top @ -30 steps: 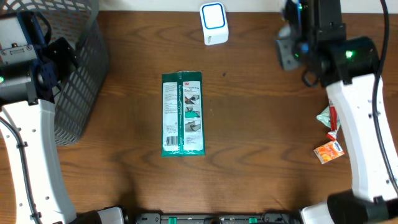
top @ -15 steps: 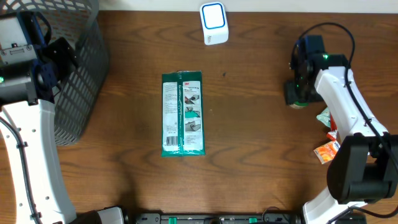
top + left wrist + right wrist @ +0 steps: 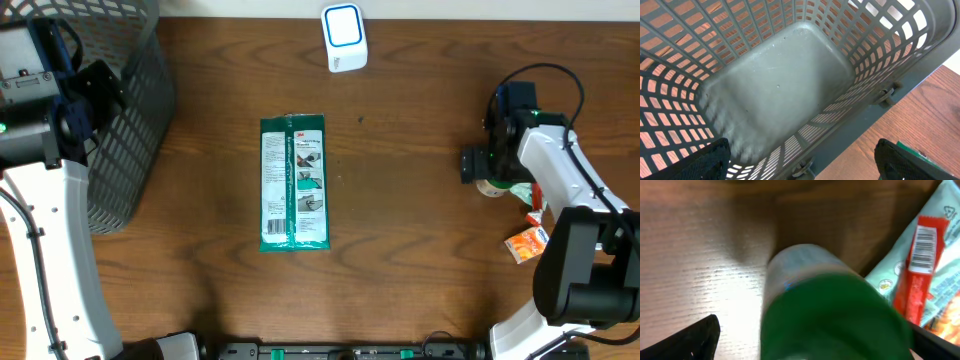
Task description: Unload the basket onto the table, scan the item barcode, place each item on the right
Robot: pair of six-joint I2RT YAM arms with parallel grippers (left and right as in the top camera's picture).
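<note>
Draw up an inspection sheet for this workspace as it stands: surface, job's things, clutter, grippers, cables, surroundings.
Surface: wooden table, no spills seen.
Job's things: white scanner at the far edge; green packet flat mid-table; green-capped bottle at the right, blurred.
Clutter: pale packet, red barcoded strip and orange packet beside the bottle.
Grippers: left gripper open above the basket; right gripper open around the bottle, with a gap showing at one finger.
Cables: black cable looped over the right arm.
Surroundings: grey mesh basket at the left corner, nothing seen inside.
</note>
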